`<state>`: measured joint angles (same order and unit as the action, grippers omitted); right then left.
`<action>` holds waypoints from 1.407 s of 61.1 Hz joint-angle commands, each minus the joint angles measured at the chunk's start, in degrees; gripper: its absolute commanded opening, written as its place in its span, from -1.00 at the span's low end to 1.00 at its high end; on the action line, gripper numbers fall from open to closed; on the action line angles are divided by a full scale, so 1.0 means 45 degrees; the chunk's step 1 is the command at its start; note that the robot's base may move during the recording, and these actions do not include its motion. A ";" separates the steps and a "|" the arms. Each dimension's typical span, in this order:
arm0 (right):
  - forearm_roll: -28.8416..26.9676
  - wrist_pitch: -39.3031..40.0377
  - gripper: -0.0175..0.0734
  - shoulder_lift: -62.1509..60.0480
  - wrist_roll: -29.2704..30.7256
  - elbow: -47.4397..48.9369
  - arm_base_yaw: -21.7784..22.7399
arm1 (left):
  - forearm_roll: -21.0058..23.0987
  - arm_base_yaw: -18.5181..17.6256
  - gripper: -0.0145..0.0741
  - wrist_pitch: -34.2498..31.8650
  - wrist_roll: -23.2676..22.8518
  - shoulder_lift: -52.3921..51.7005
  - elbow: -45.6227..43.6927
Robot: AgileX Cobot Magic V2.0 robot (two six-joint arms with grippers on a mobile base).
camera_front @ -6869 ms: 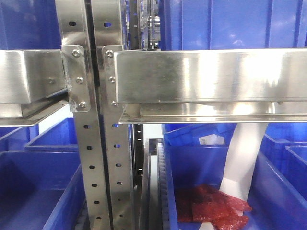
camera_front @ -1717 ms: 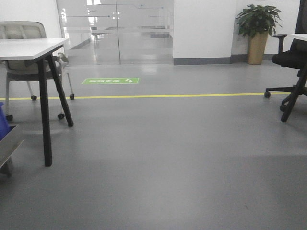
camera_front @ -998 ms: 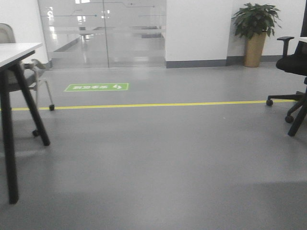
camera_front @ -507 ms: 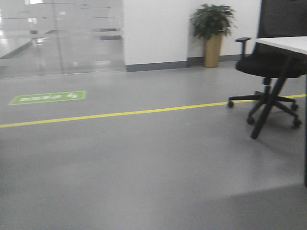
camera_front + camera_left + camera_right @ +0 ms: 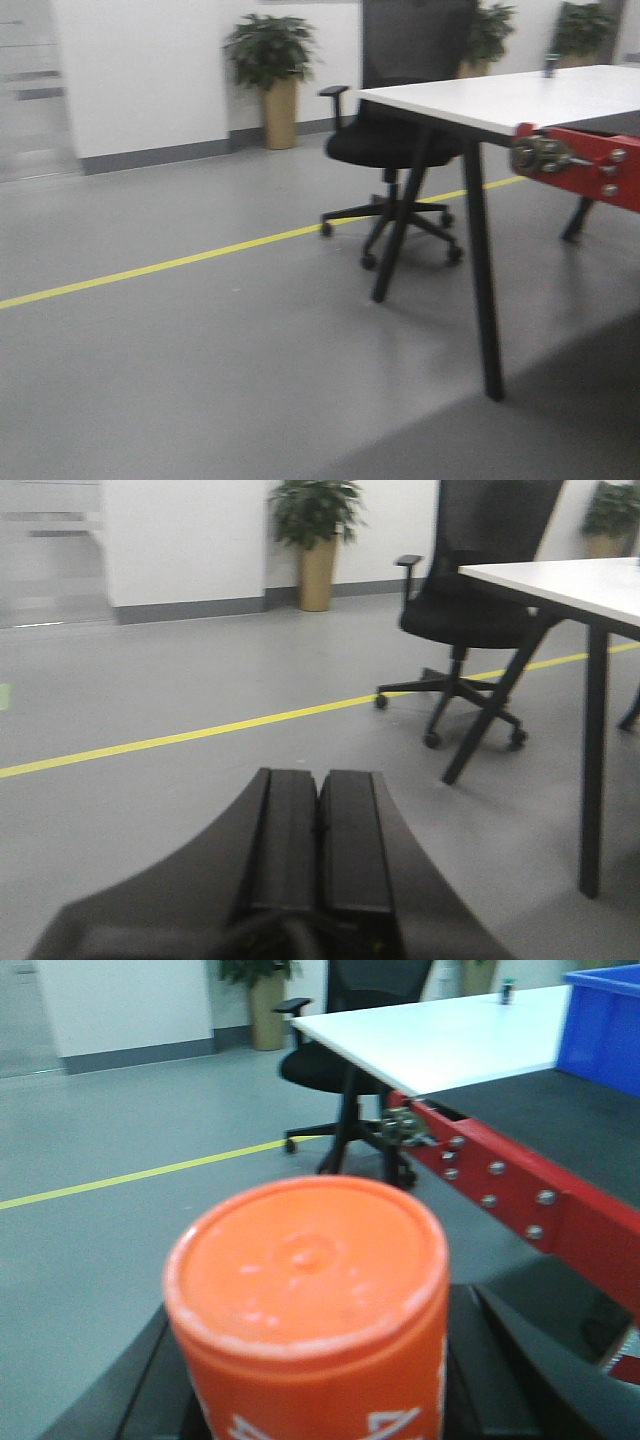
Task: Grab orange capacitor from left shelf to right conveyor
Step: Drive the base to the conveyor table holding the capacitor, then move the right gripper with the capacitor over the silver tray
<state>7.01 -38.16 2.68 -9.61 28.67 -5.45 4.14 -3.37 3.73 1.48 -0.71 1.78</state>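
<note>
The orange capacitor fills the lower middle of the right wrist view, flat top toward the camera, white print on its side. My right gripper is shut on it, a dark finger showing on each side. The right conveyor shows its dark belt and bolted red front edge ahead to the right; the front view catches the red edge's end. My left gripper is shut with nothing in it, its pads pressed together above the floor. The left shelf is out of view.
A white table on black legs stands against the conveyor's end, with a black office chair behind it. A blue bin sits on the belt's far side. A yellow line crosses the grey floor. Potted plants line the wall.
The front view has swung right: the steel shelf and blue bins gave way to open floor, and now the chair, white table and red conveyor edge have come in from the right.
</note>
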 commanded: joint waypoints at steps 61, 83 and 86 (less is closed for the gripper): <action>0.0072 0.1131 -0.47 0.0207 0.0036 0.0331 0.0029 | 0.0023 0.0006 -0.96 -0.1141 -0.0018 -0.0146 -0.0060; 0.0072 0.1131 -0.47 0.0207 0.0036 0.0331 0.0029 | 0.0023 0.0006 -0.96 -0.1141 -0.0018 -0.0146 -0.0060; 0.0072 0.1131 -0.47 0.0207 0.0036 0.0331 0.0029 | 0.0023 0.0006 -0.96 -0.1141 -0.0018 -0.0146 -0.0060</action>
<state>7.01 -38.16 2.68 -9.61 28.67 -5.45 4.14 -3.37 3.73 1.48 -0.71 1.78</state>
